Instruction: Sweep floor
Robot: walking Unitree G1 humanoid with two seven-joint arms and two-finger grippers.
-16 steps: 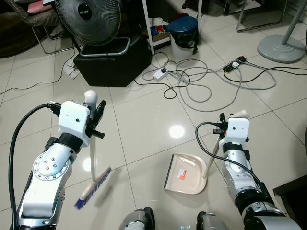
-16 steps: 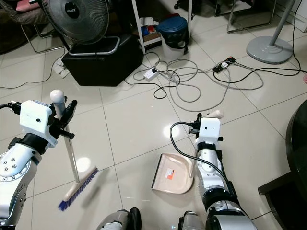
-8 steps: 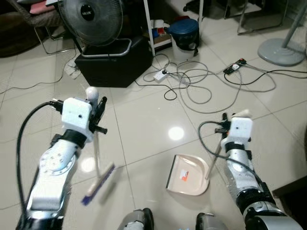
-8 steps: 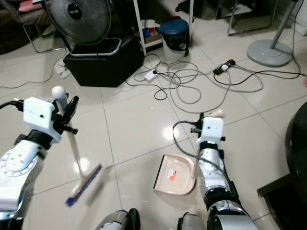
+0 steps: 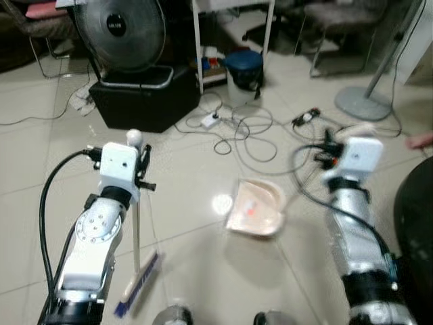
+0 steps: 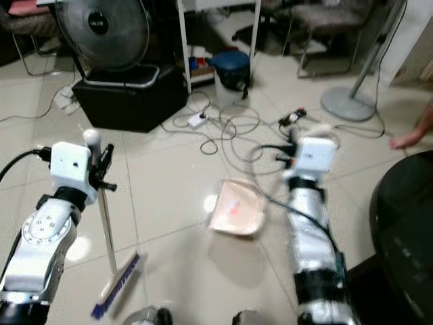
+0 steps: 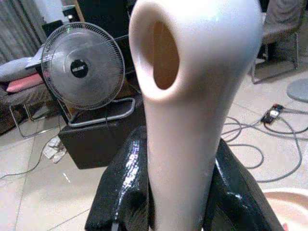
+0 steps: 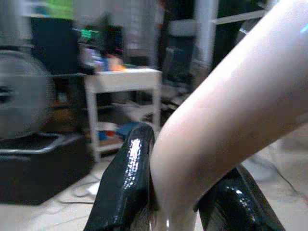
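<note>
With the left gripper (image 7: 180, 192) clamped on the upright broom (image 5: 136, 257) at near left and the right gripper (image 8: 180, 192) gripping the raised dustpan (image 5: 256, 208) mid-scene, sweeping seems unstarted; next, lower both floorward.

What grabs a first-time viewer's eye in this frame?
The left tool grips an upright broom, its blue bristles on the tiled floor. The right tool holds a beige dustpan ahead of the robot. Beyond them, tangled cables sprawl near a black fan.
</note>
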